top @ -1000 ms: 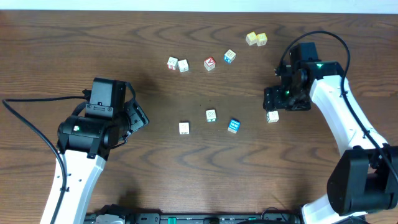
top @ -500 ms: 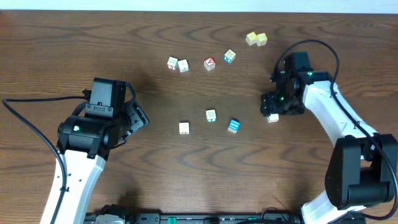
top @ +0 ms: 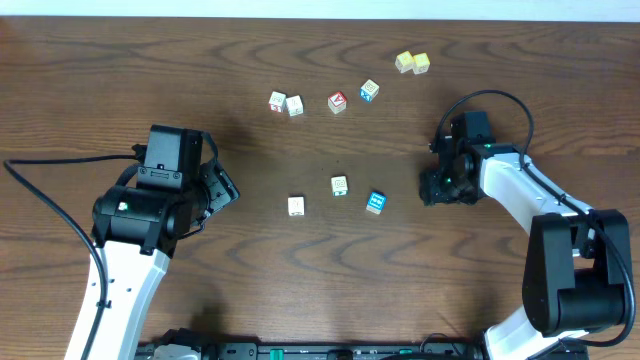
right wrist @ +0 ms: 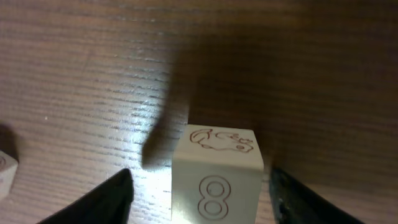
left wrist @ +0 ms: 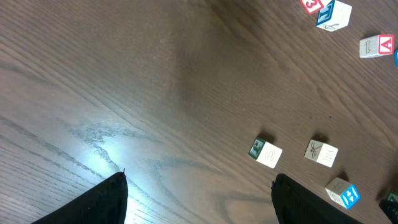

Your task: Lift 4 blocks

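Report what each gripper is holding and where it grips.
Nothing is held yet. The right gripper straddles a cream block, fingers beside opposite side faces, gap showing. The left gripper is open and empty.

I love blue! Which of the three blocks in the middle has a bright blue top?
The rightmost block; its two neighbours have cream tops.

Blocks point(top: 339, 185) well apart; open table point(top: 300, 260) between

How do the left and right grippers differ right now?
Left gripper hangs wide open, high over the table, nothing in its jaws. The right gripper sits low, jaws straddling a cream block marked 8, with a gap showing on one side. Both are open and neither grips anything.
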Action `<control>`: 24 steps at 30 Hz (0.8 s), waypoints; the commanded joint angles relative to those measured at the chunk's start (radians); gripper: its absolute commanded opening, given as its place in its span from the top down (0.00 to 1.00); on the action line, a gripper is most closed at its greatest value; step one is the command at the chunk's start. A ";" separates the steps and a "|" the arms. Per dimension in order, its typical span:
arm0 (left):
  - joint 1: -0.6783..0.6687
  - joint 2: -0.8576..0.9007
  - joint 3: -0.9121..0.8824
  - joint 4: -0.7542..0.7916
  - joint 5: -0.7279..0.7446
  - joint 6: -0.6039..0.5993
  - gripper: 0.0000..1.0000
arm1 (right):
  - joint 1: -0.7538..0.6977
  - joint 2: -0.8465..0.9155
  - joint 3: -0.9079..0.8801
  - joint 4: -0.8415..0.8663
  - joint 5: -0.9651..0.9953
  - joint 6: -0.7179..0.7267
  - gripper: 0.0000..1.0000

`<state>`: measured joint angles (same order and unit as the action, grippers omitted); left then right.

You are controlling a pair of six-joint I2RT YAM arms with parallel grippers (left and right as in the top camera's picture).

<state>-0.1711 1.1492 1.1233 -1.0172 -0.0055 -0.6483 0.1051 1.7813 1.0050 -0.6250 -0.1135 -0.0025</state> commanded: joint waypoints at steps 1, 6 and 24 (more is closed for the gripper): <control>0.005 -0.005 0.015 -0.003 -0.002 -0.004 0.25 | 0.009 0.013 -0.005 0.015 0.012 0.006 0.50; 0.005 -0.005 0.015 -0.003 -0.002 -0.004 0.25 | 0.009 0.013 -0.005 0.034 0.012 0.006 0.57; 0.005 -0.005 0.015 -0.003 -0.002 -0.004 0.25 | 0.009 0.012 -0.004 -0.060 0.060 0.192 0.73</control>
<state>-0.1711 1.1492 1.1233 -1.0176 -0.0055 -0.6510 0.1062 1.7813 1.0088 -0.6487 -0.0704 0.1158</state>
